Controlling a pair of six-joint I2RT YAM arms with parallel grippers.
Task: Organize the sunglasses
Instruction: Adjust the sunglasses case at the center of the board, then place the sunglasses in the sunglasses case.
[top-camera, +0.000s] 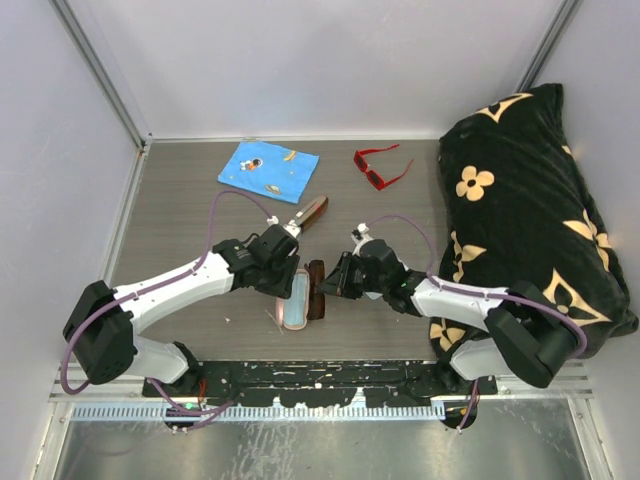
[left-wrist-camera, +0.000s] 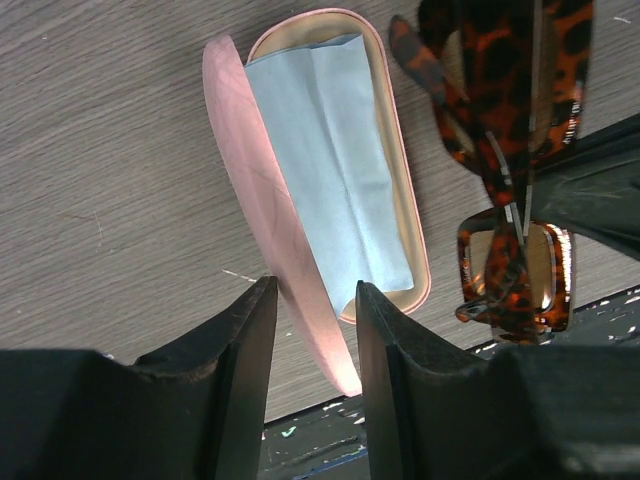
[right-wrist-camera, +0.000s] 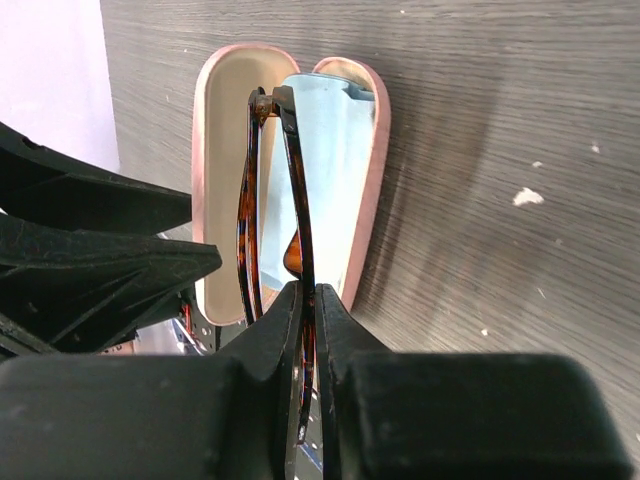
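The folded tortoiseshell sunglasses (top-camera: 316, 290) run near-to-far over the counter (top-camera: 180, 220), parallel to and just right of the open pink case (top-camera: 293, 303). Their mottled amber-brown frame stands on edge, clamped by the right fingers (right-wrist-camera: 288, 315). The left fingers (left-wrist-camera: 378, 325) straddle the case lid (left-wrist-camera: 255, 170); whether they grip it is unclear.

Place: a robot lab test cell.
Walls: plain white panels (top-camera: 330, 60) held in metal posts (top-camera: 100, 70), closing three sides.
Table: grey wood-grain top (top-camera: 180, 200), with a black rail (top-camera: 320, 378) along its near edge.
Machines: left arm (top-camera: 170, 290) and right arm (top-camera: 465, 297) bolted at the rail, with purple cables (top-camera: 213, 225) looped along them.
Props: a blue cloth (top-camera: 268, 170) and a black flowered cushion (top-camera: 530, 200).
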